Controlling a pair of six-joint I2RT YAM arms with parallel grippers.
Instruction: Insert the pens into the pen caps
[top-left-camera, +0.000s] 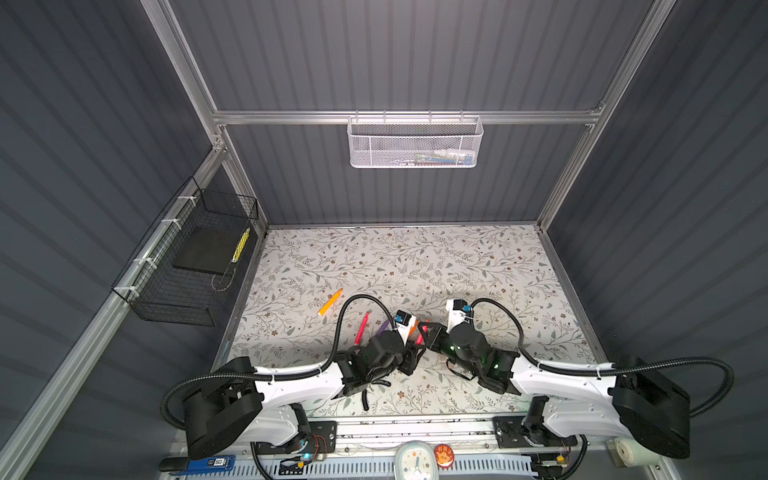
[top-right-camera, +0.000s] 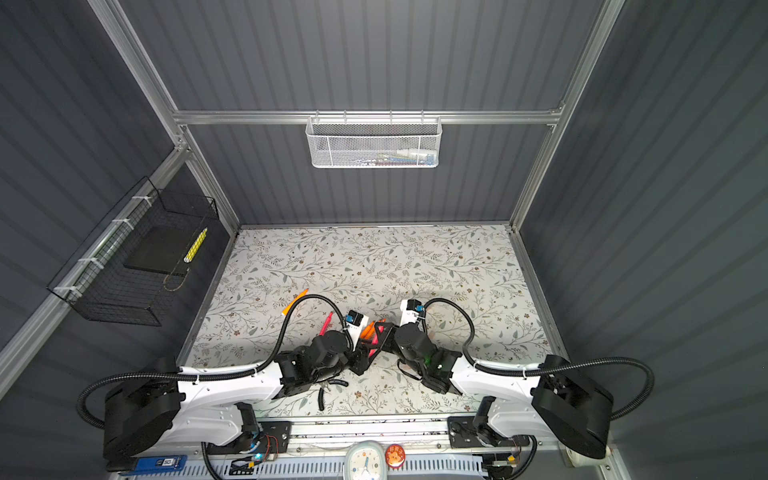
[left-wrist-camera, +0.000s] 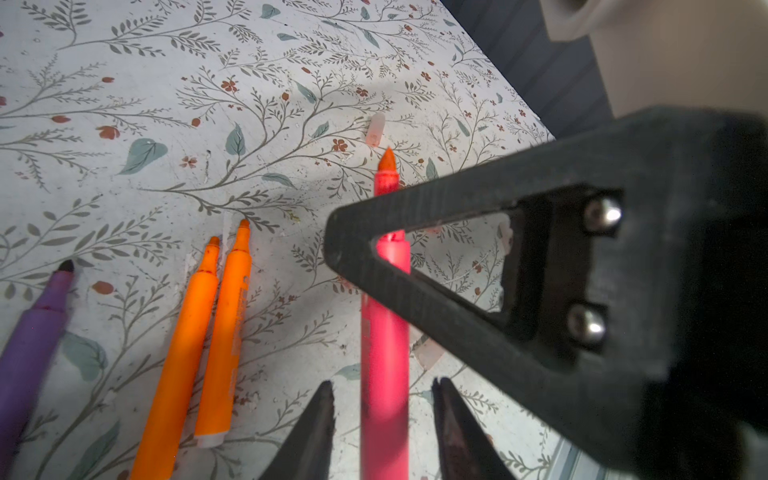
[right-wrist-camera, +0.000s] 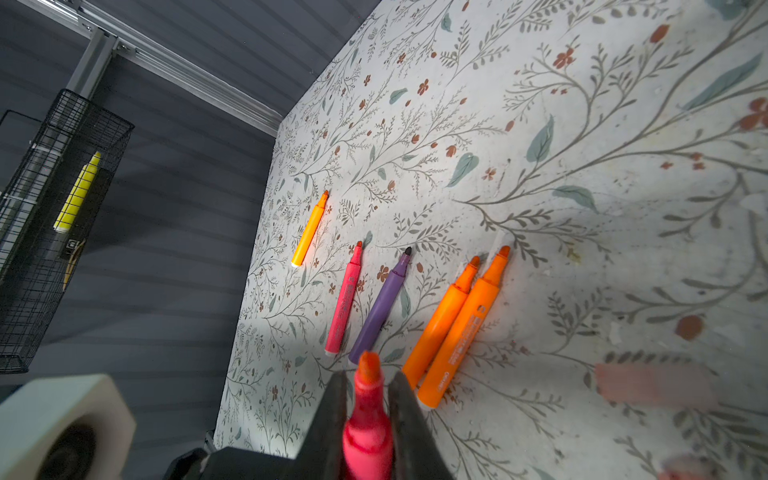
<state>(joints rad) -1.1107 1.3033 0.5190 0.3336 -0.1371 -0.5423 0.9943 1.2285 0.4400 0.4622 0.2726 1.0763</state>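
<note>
A pink-red pen (left-wrist-camera: 384, 332) hangs over the floral table between both grippers. My right gripper (right-wrist-camera: 369, 376) is shut on it just behind its orange tip. My left gripper (left-wrist-camera: 384, 382) is open, with a gap on each side of the pen's barrel. In both top views the two grippers meet at the table's front middle (top-left-camera: 419, 338). On the table lie two orange pens (right-wrist-camera: 440, 324), a purple pen (right-wrist-camera: 382, 303), a pink pen (right-wrist-camera: 345, 299) and a yellow-orange pen (top-left-camera: 330, 302). Pale pink pen caps (left-wrist-camera: 375, 129) (right-wrist-camera: 654, 384) lie near them.
A black wire basket (top-left-camera: 187, 257) hangs on the left wall with a yellow marker in it. A white mesh basket (top-left-camera: 415, 143) hangs on the back rail. A small clock (top-left-camera: 415, 461) sits at the front edge. Both arms' cables arch over the table.
</note>
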